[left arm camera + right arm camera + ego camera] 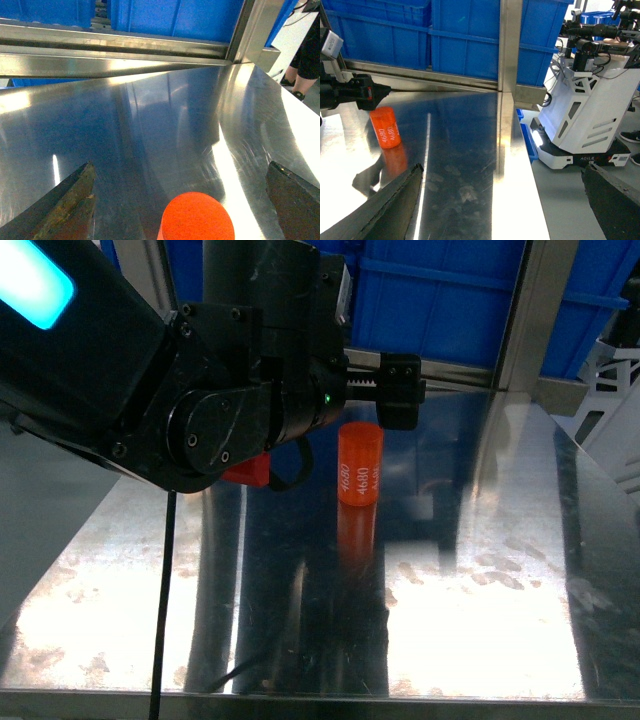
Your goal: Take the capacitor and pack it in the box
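Head view shows the left gripper [385,390] poised just above and in front of the capacitor [359,466], an orange cylinder standing upright on the steel worktop [480,620] with white "4680" lettering on its side. In the left wrist view the two fingers [70,202] are spread wide, and the capacitor's round top [197,217] sits between them, somewhat nearer the right one and touching neither. The step in hand looks like the pick. To do it well, the arm should shift a little so the cylinder is centred between the fingers, then descend until the pads reach the middle of its body, and close gently and evenly; a lopsided close would likely push the upright capacitor over on the slick metal. The right gripper [500,210] is also spread and holds nothing, hanging over the worktop well apart from the capacitor [386,131]. The box is not visible in any view; only blue bins [465,35] stand behind the worktop.
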